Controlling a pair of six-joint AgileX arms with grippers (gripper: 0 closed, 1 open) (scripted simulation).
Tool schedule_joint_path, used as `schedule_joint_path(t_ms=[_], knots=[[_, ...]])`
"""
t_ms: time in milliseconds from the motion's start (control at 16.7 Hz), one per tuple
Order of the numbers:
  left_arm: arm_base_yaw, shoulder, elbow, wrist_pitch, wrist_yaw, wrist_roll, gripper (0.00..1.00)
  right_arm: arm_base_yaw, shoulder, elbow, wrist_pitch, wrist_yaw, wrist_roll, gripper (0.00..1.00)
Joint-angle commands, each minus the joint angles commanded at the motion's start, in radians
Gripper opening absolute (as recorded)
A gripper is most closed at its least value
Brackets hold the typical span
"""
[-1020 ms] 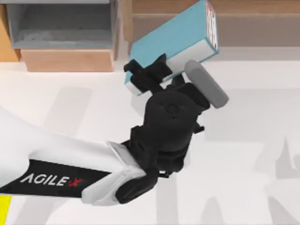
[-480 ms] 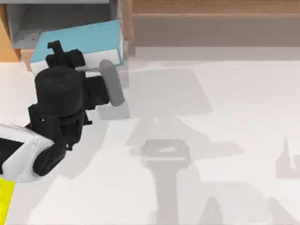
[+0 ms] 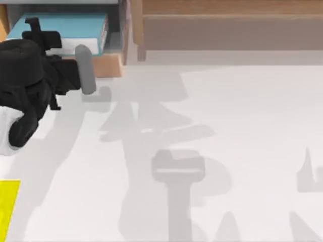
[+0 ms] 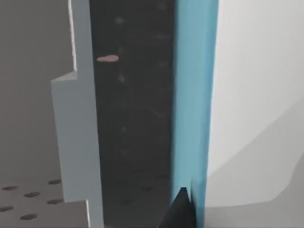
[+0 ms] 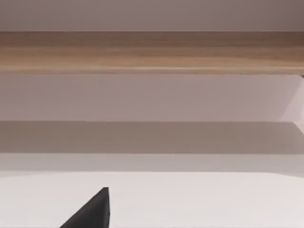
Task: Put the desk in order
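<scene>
Jaws of the left gripper (image 3: 38, 38) are closed on a blue book (image 3: 65, 27), which is held over the grey-lined drawer box (image 3: 113, 45) at the far left corner of the tabletop (image 3: 227, 151). Seen from above, the dark wrist covers the book's near left part, while its white page edge faces the drawer's right wall. From the left wrist camera, the book's blue cover (image 4: 194, 95) runs alongside the dark drawer floor (image 4: 133, 118), with a black fingertip (image 4: 180, 209) pressed against the cover's edge; a grey drawer wall (image 4: 80, 142) stands just beyond that floor. Light-brown wood of the shelf unit (image 3: 227, 25) runs along the tabletop's far edge, to the right of the drawer. A small yellow block (image 3: 7, 209) sits at the near left edge of the tabletop, well apart from the drawer. The right wrist camera faces the wooden shelf board (image 5: 152, 52), with one dark fingertip of the right gripper (image 5: 92, 211) in its lower part; whether those jaws are open I cannot tell.
</scene>
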Motion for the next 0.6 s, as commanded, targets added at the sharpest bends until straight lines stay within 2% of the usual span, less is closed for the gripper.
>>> schedule_joint_path(t_ms=[600], knots=[[0.013,0.029,0.046,-0.001,0.007,0.000,0.00,0.000,0.000,0.000,0.000,0.000,0.000,1.00]])
